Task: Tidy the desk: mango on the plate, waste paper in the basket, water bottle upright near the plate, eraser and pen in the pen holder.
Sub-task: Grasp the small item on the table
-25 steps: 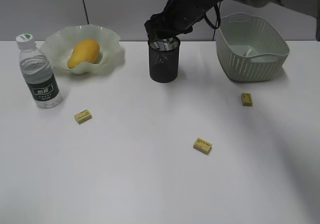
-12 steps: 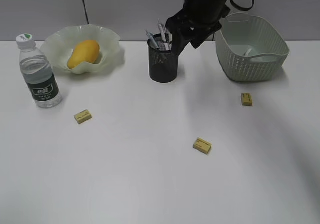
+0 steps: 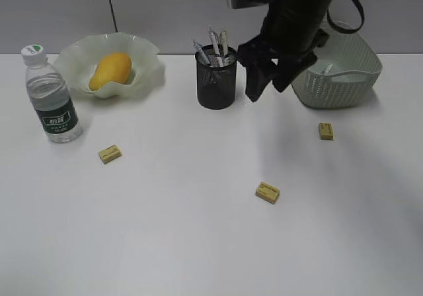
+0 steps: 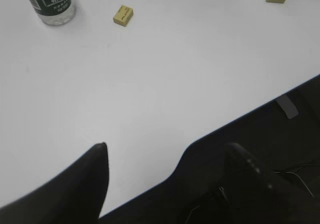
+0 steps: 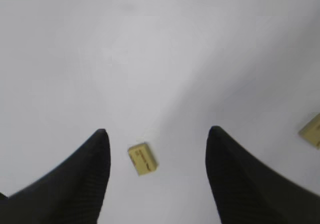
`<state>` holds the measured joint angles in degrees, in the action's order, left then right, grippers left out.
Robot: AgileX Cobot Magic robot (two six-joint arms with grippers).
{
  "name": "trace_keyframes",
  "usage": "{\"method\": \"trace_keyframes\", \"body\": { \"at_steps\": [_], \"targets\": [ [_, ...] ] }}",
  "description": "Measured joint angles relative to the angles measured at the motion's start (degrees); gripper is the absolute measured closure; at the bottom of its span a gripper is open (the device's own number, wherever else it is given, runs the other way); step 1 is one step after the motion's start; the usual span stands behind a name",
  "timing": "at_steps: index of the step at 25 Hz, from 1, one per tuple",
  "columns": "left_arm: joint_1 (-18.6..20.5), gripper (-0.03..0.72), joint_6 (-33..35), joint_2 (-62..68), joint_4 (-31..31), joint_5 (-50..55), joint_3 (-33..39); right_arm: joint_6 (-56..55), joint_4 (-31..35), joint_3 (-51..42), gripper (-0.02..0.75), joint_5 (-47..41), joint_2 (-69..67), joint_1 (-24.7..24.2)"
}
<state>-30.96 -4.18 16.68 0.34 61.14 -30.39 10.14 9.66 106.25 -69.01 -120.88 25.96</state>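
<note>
A black robot arm [image 3: 291, 25] hangs between the mesh pen holder [image 3: 216, 79], which holds several pens [image 3: 215, 47], and the pale green basket [image 3: 344, 71]. The mango [image 3: 110, 70] lies in the ruffled plate [image 3: 149, 65]; the water bottle [image 3: 51, 98] stands upright nearby. Three yellow erasers [image 3: 268, 192] lie scattered on the white tabletop [image 3: 165, 230].

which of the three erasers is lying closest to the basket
The eraser on the right, just in front of the basket. The middle eraser and the left eraser by the water bottle lie farther off.

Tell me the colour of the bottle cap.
White, with a green mark on top; the exterior view shows it best.
</note>
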Motion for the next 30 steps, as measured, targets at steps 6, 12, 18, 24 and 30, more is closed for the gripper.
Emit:
{"method": "trace_keyframes", "body": {
  "at_steps": [6, 12, 18, 24, 30],
  "targets": [
    [0.0, 0.148, 0.0, 0.0, -0.3, 0.0, 0.0, 0.0, -0.5, -11.8, 0.257, -0.1, 7.6, 0.0],
    [0.0, 0.164, 0.0, 0.0, 0.0, 0.0, 0.0, -0.2, -1.4, -21.1, 0.258, -0.1, 17.0, 0.0],
    [0.0, 0.167, 0.0, 0.0, 0.4, 0.0, 0.0, -1.2, -1.5, -28.9, 0.259, -0.1, 25.2, 0.0],
    [0.0, 0.169, 0.0, 0.0, 0.3, 0.0, 0.0, -1.3, -1.6, -36.7, 0.259, -0.1, 32.1, 0.0],
    [0.0, 0.180, 0.0, 0.0, 0.1, 0.0, 0.0, -1.9, -1.7, -46.3, 0.260, 0.1, 41.4, 0.0]
  ]
}}
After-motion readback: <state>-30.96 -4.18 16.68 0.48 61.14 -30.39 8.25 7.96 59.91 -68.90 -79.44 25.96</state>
